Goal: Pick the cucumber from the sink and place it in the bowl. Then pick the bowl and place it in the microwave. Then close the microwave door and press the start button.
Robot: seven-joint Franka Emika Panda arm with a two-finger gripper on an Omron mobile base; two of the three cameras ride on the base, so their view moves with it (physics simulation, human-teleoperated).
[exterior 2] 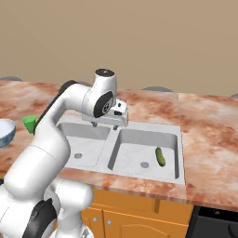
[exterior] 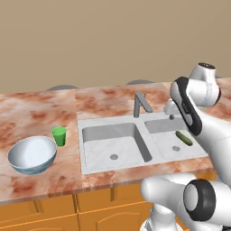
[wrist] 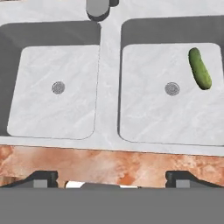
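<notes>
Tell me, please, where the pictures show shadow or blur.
Hand view: sharp; the sink has dark shade on its far basin walls, the cucumber is crisp. Left base view: the bowl shines white inside, with soft edges. Right base view: even light, no glare.

One cucumber (wrist: 200,68), one bowl (exterior: 32,155), one green cup (exterior: 59,136), one faucet (exterior: 141,104), and a sink (exterior: 92,122) with two basins.

Bowl (exterior 2: 3,131) cut by left edge; faucet (exterior 2: 122,122) behind arm.
</notes>
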